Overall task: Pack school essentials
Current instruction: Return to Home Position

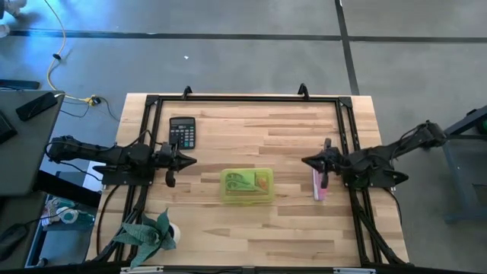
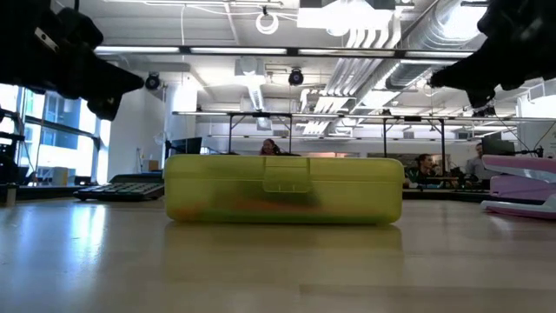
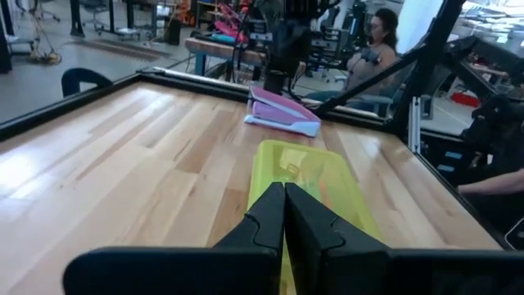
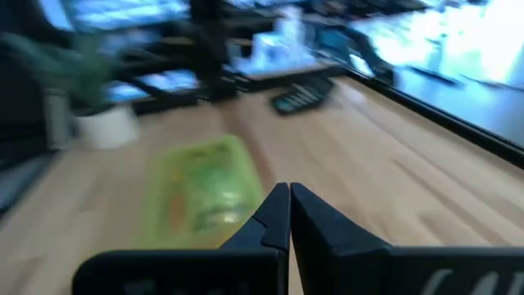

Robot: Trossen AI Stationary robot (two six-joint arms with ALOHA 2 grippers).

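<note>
Closest to the low camera sits the yellow box (image 2: 282,187), flat on the wooden table (image 2: 278,261). Its lid is down and the little clasp (image 2: 287,184) at the front is closed. Through the see-through plastic, an orange pen (image 2: 269,204) shows as a blur inside. From above, the green scissors (image 1: 238,181) show through the lid too, with the pen beside them. I cannot make out the other school things in the box.

Up above the table hangs the left gripper (image 1: 192,160). Its two fingers are pressed together and hold nothing. The yellow box is at about 4 o'clock from it, well apart. Across from it hangs the right gripper (image 1: 304,161), fingers pressed together too, with nothing in them. The box is at about 8 o'clock from it, also apart. Neither gripper touches the box.

A black calculator (image 1: 182,132) lies near the left gripper, at about 12 o'clock. A pink stapler (image 1: 320,185) lies at 3 o'clock from the box, just beside the right arm. A small plant (image 1: 152,232) stands at 8 o'clock from the box.
</note>
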